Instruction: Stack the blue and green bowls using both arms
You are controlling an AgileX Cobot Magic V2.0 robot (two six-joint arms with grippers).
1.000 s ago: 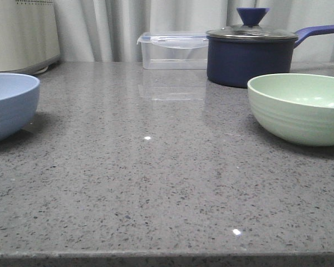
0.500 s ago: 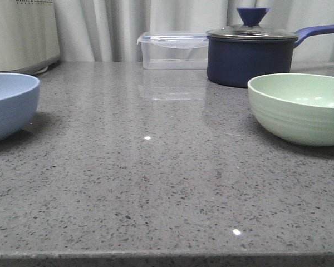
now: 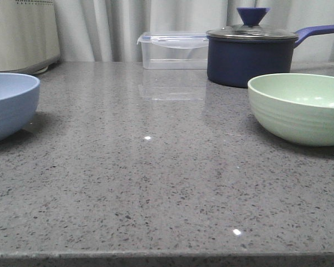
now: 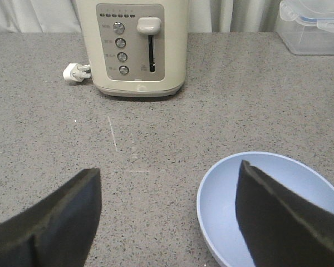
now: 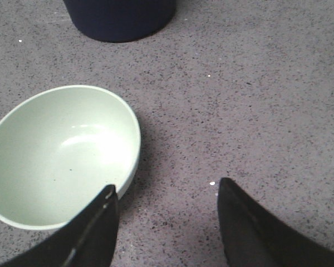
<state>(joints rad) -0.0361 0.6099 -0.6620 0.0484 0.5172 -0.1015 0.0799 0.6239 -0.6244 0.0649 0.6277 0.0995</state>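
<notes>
The blue bowl point(image 3: 8, 105) stands upright at the table's left edge, and the green bowl point(image 3: 300, 107) stands upright at the right. Neither arm shows in the front view. In the left wrist view my left gripper point(image 4: 168, 178) is open above the counter, one finger over the blue bowl point(image 4: 222, 203) and the other over bare stone. In the right wrist view my right gripper point(image 5: 167, 192) is open too, one finger over the rim of the green bowl point(image 5: 55, 156), the other over bare counter. Nothing is held.
A dark navy lidded saucepan point(image 3: 250, 53) and a clear plastic box point(image 3: 172, 50) stand at the back. A cream toaster point(image 4: 136, 47) with its plug point(image 4: 75, 72) stands behind the blue bowl. The grey speckled counter point(image 3: 156, 178) ends at the front edge.
</notes>
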